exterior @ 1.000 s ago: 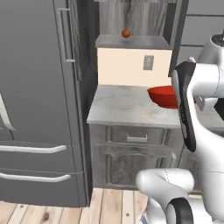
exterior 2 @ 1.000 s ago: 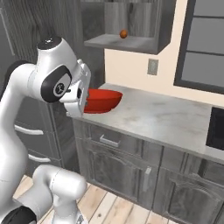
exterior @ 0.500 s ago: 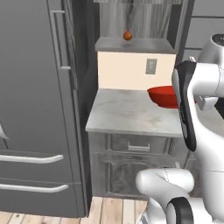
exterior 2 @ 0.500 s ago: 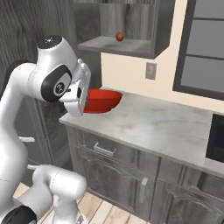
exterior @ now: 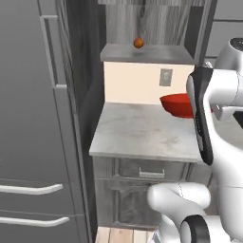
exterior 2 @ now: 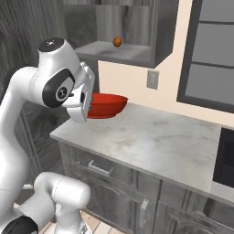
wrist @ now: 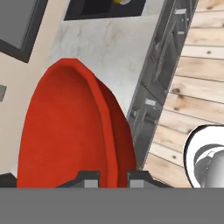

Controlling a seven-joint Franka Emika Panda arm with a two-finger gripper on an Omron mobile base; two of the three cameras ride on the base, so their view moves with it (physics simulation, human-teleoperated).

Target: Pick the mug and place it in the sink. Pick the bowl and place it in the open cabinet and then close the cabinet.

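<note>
— Since the rim of the bowl [wrist: 65, 131] runs straight down between the two dark fingertips in the hand view, would the gripper [wrist: 112, 175] count as nearly closed on it?

— It would; the jaws stand only a narrow gap apart, pinched on the rim, so the bowl hangs from one edge. That looks like why it sits level in the right base view, carried above the counter [exterior 2: 155, 141] rather than resting on it.

— And why so high?

— Probably because its goal is the cabinet [exterior 2: 137, 52], whose open shelf lies above and beyond the bowl, with a small orange ball [exterior 2: 117, 41] already on it.

— Is the mug placed?

— A yellow shape [wrist: 123, 2] shows at the top edge of the hand view, inside something dark; whether that is the mug in the sink cannot be told.
</note>
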